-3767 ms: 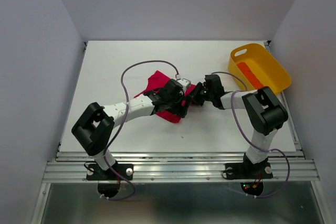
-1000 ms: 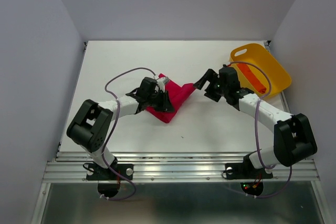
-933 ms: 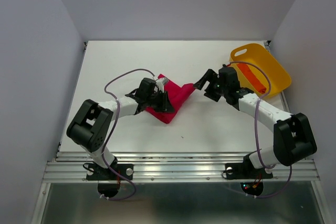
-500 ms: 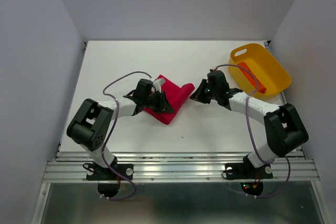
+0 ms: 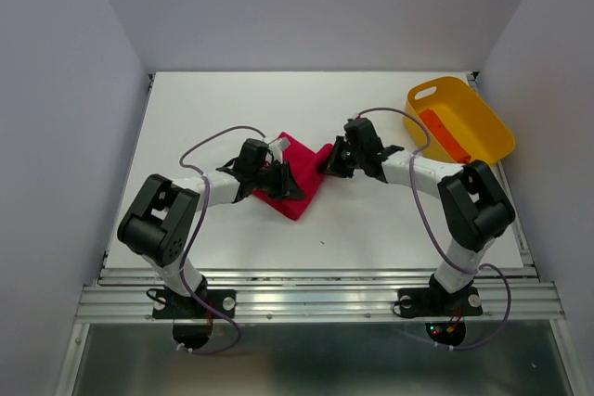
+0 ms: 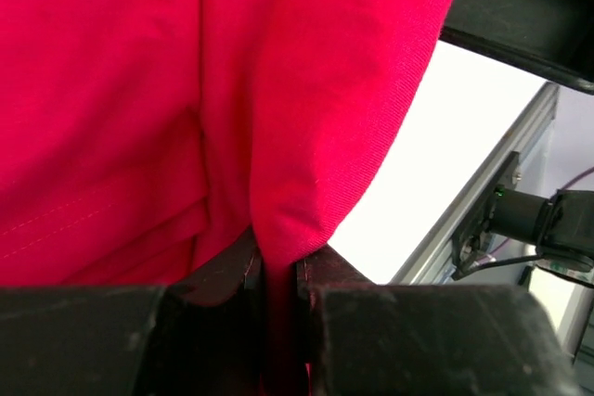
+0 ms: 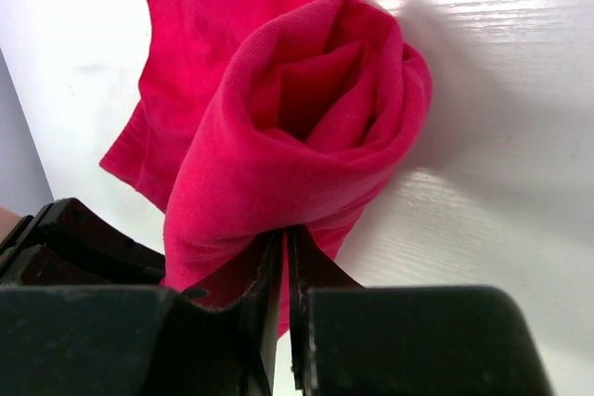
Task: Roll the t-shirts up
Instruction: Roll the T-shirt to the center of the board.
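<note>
- The crimson t-shirt (image 5: 299,194) lies near the middle of the white worktop (image 5: 213,108), between the two arms, partly bunched into a loose roll.
- The left gripper (image 5: 277,173) sits low at the shirt's left side. In the left wrist view its jaws stand narrow, with a fold of the red cloth (image 6: 186,90) pinched in the slim gap between them (image 6: 276,271).
- The right gripper (image 5: 330,162) meets the shirt at its right corner. The right wrist view shows its jaws (image 7: 282,248) nearly together, gripping a thin edge of the cloth.
- Just beyond that grip, the open end of the roll (image 7: 316,108) faces the camera as a rounded tube with a hollow centre, held up off the worktop.
- A flat part of the shirt spreads out behind the tube.
- The orange-red t-shirt (image 5: 444,134) lies as a narrow roll inside the yellow tub (image 5: 483,107) at the far right of the worktop, well apart from both grippers.
</note>
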Action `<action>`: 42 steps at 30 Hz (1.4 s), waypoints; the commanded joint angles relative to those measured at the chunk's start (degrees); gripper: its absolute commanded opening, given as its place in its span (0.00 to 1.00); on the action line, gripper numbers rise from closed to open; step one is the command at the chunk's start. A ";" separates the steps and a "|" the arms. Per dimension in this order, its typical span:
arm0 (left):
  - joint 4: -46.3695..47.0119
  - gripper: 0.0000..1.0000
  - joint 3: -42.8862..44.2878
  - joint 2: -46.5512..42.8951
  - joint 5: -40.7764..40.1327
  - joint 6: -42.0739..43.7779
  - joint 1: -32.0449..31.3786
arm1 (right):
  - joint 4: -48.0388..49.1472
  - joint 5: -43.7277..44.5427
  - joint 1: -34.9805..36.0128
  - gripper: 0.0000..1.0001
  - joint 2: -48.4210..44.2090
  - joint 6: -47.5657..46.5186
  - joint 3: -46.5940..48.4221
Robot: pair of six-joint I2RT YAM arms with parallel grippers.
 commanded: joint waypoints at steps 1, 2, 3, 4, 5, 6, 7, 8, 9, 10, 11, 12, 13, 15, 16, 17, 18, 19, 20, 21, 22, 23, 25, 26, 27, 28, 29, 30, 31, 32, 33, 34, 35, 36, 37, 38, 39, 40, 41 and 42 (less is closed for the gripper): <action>-5.72 0.21 2.85 -2.56 -2.45 3.51 0.26 | 2.74 -0.53 0.37 0.11 2.13 0.31 3.95; -6.70 0.24 3.38 -2.57 -3.07 4.04 0.26 | 2.74 -0.53 0.37 0.11 2.49 0.31 4.30; -7.49 0.32 3.73 -3.18 -3.68 4.48 0.26 | 2.74 -0.45 0.37 0.11 2.84 0.40 4.57; -8.46 0.38 4.61 -3.53 -4.73 5.35 0.26 | 2.65 -0.45 0.37 0.11 3.11 0.31 4.83; -10.03 0.44 4.96 -4.40 -5.27 5.71 0.26 | 2.74 -0.45 0.37 0.11 3.63 0.31 5.44; -10.75 0.54 5.58 -4.85 -6.58 6.06 0.26 | 2.65 -0.53 0.37 0.11 3.90 0.31 5.71; -11.54 0.60 5.93 -5.29 -7.20 6.41 0.26 | 2.74 -0.45 0.89 0.11 4.16 0.22 5.97; -12.85 0.63 6.20 -5.90 -7.73 7.03 0.26 | 2.74 -0.53 0.90 0.11 4.69 0.22 6.59; -12.95 0.70 6.89 -6.26 -8.60 7.29 0.26 | 2.65 -0.62 0.90 0.11 5.04 0.14 6.94; -15.04 0.71 7.08 -6.61 -9.05 7.73 0.26 | 2.74 -0.62 0.90 0.11 5.39 -0.04 7.38; -15.58 0.72 7.25 -7.22 -9.40 7.91 0.26 | 2.65 -0.71 0.90 0.11 5.92 -0.13 7.73; -16.02 0.72 7.43 -7.57 -10.10 8.00 0.43 | 2.74 -0.80 0.90 0.11 6.18 -0.30 8.52; -16.55 0.73 7.52 -7.84 -10.45 8.09 0.43 | 2.65 -0.88 0.90 0.11 6.45 -0.57 8.96; -17.78 0.73 7.60 -8.89 -11.16 8.26 0.43 | 1.95 -1.32 0.90 0.11 7.50 -0.92 10.45; -18.39 0.73 7.60 -9.24 -11.77 8.35 0.52 | 1.69 -1.41 1.42 0.11 7.76 -1.27 10.90; -18.57 0.73 7.60 -9.77 -11.95 8.44 0.43 | 1.51 -1.41 1.43 0.11 8.03 -1.36 11.33; -18.84 0.73 7.52 -10.56 -12.13 8.44 0.61 | 1.25 -1.41 1.43 0.11 8.55 -1.45 11.60; -19.19 0.73 7.34 -11.44 -12.30 8.44 0.78 | 1.07 -1.50 1.43 0.11 8.73 -1.53 12.21; -19.28 0.73 7.25 -11.79 -12.39 8.44 0.87 | 0.98 -1.59 1.95 0.11 9.00 -1.62 12.57; -19.28 0.73 7.08 -12.06 -12.48 8.35 0.96 | 0.63 -1.59 1.95 0.11 9.17 -1.62 12.92; -19.28 0.70 6.90 -12.41 -12.48 8.35 1.05 | 0.54 -1.50 1.95 0.11 9.35 -1.62 13.27; -19.10 0.68 6.47 -12.76 -12.31 8.35 1.22 | 0.46 -1.59 2.56 0.11 9.70 -1.71 13.71; -18.93 0.68 6.02 -12.68 -11.87 8.35 1.49 | 0.37 -1.41 2.57 0.11 9.88 -1.71 14.15; -18.75 0.68 5.67 -12.24 -11.52 8.53 1.49 | 0.37 -1.33 2.57 0.11 9.88 -1.62 14.33; -18.66 0.71 5.58 -11.89 -11.08 8.61 1.57 | 0.37 -1.24 2.57 0.11 9.96 -1.54 14.24; -18.23 0.73 5.32 -11.36 -9.94 8.61 1.57 | 0.37 -0.98 2.57 0.11 9.79 -1.45 14.15; -17.70 0.75 5.15 -11.36 -9.41 8.44 1.49 | 0.37 -0.71 2.57 0.11 9.79 -1.36 13.98; -17.35 0.77 4.88 -11.36 -9.23 8.26 1.05 | 0.37 -0.36 2.57 0.11 9.53 -1.36 13.54; -17.08 0.78 4.79 -11.44 -9.84 8.00 0.87 | 0.37 -0.10 2.57 0.11 9.35 -1.27 13.36; -16.91 0.78 4.88 -11.71 -10.63 7.65 0.52 | 0.37 0.08 2.57 0.11 9.09 -1.01 13.01; -16.91 0.79 5.05 -11.80 -12.81 7.39 0.17 | 0.37 0.34 2.57 0.11 8.91 -0.92 12.49; -16.91 0.79 5.06 -11.80 -13.88 7.30 -0.09 | 0.37 0.34 2.57 0.11 8.82 -0.83 12.22; -17.08 0.80 5.40 -11.80 -14.67 7.30 -0.18 | 0.45 0.34 2.57 0.11 8.74 -0.66 12.04; -17.08 0.82 5.84 -11.45 -15.37 7.38 -0.44 | 0.37 0.34 2.57 0.11 8.65 -0.57 11.61; -16.99 0.82 6.11 -11.10 -15.64 7.47 -0.71 | 0.45 0.34 2.57 0.11 8.65 -0.57 11.52; -17.08 0.82 6.63 -10.14 -15.73 7.56 -0.97 | 0.45 0.34 2.57 0.11 8.56 -0.48 11.43; -17.17 0.82 7.16 -9.60 -15.91 7.73 -1.50 | 0.45 0.43 2.57 0.11 8.47 -0.48 11.25; -17.52 0.82 8.38 -8.99 -16.95 7.91 -2.81 | 0.45 0.35 2.57 0.11 8.47 -0.57 11.25; -17.96 0.80 9.00 -7.94 -17.83 8.17 -3.60 | 0.45 0.43 2.57 0.11 8.30 -0.48 11.16; -18.40 0.78 9.79 -7.32 -18.97 8.35 -4.48 | 0.45 0.69 2.57 0.11 8.21 -0.48 11.08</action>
